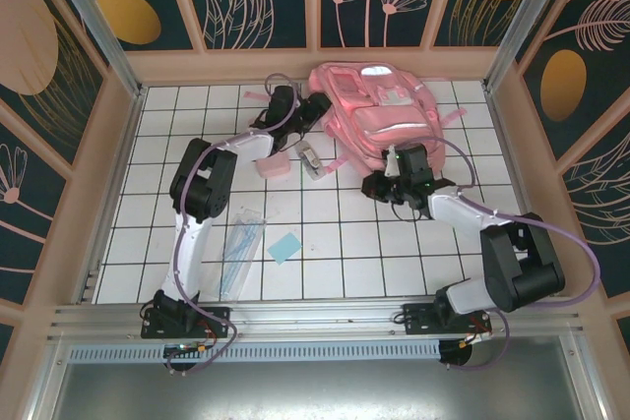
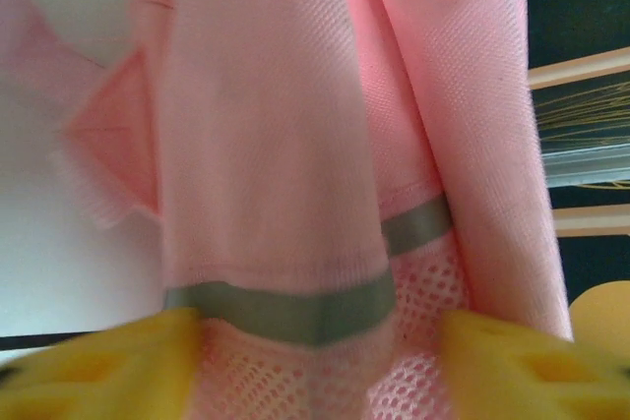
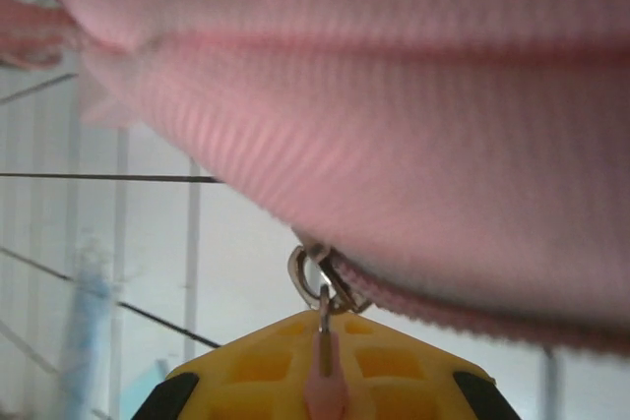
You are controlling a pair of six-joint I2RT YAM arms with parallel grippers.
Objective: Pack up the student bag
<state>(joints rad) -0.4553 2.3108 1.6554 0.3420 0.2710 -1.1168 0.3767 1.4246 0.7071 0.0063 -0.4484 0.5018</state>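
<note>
The student bag [image 1: 379,105] is a big soft pink backpack lying at the back of the table. My left gripper [image 1: 317,105] is at its left side. In the left wrist view its yellow fingers [image 2: 108,361] stand wide apart, open, with the bag's pink mesh and a grey reflective stripe [image 2: 295,307] between them. My right gripper [image 1: 393,156] is at the bag's near edge. It [image 3: 325,341] is shut on the pink zipper pull [image 3: 325,395], which hangs from a metal ring [image 3: 313,277] on the bag's zipper.
A small flat pink case [image 1: 273,166] and a grey-white item [image 1: 310,159] lie next to the bag's left front. A clear pouch of blue pens [image 1: 241,243] and a light blue note pad [image 1: 283,247] lie nearer the left arm. Walls enclose the tiled table.
</note>
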